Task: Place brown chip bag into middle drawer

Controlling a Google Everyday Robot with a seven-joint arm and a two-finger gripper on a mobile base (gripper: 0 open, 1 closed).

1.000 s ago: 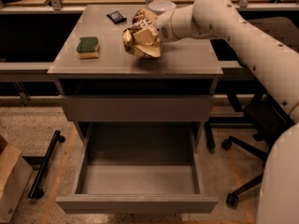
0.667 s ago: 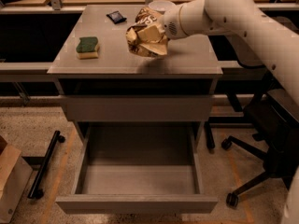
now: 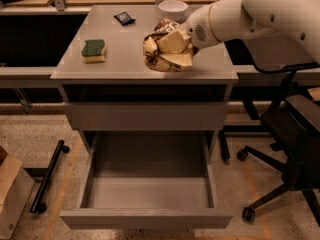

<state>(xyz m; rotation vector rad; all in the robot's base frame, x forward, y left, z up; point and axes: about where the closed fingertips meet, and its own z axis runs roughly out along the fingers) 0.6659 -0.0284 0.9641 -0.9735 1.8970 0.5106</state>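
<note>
Tool (image 3: pixel 176 43) grips the brown chip bag (image 3: pixel 165 55) near the front edge of the surface (image 3: pixel 120 49).
Below and forward of the bag, the middle drawer (image 3: pixel 150 193) lies open, so the move likely runs outward, then down.

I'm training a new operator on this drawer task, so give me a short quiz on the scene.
1. Fill in: the sponge on the countertop has a ____ top.
2. True or false: the middle drawer is pulled open.
3. The gripper, over the countertop's right half, has its fingers closed on: A) the sponge, B) the brown chip bag, C) the white bowl.

Key: 1 green; 2 true; 3 B.
</note>
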